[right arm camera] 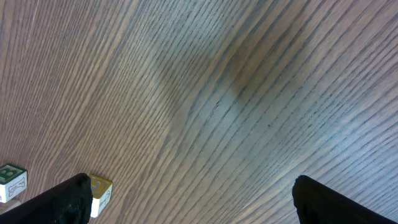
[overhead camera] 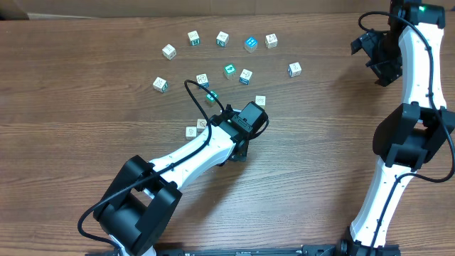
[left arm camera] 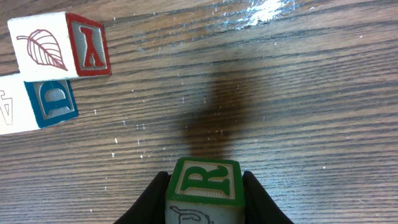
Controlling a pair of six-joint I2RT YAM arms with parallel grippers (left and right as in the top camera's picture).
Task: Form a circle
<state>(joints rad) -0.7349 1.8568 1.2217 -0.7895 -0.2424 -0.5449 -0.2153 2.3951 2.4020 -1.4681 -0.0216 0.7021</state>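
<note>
My left gripper [left arm camera: 204, 194] is shut on a pale wooden cube [left arm camera: 204, 186] with a green letter R on its face, held just above the table. In the overhead view the left gripper [overhead camera: 242, 135] sits mid-table and hides that cube. The circle's tight cluster [overhead camera: 196, 128] lies just left of the arm, and two touching cubes of it show. The left wrist view shows them as a leaf-and-red-Y cube [left arm camera: 59, 46] and a blue-D cube [left arm camera: 50, 102]. My right gripper [right arm camera: 199, 205] is open over bare wood, far right in the overhead view [overhead camera: 377, 60].
A wide loose scatter of similar cubes arcs across the far middle of the table, from one cube [overhead camera: 160, 84] round to another [overhead camera: 294, 69], with teal-faced ones [overhead camera: 250, 44] among them. A single cube [overhead camera: 260, 101] lies close to my left wrist. A yellow-faced cube [right arm camera: 99, 190] sits by my right finger.
</note>
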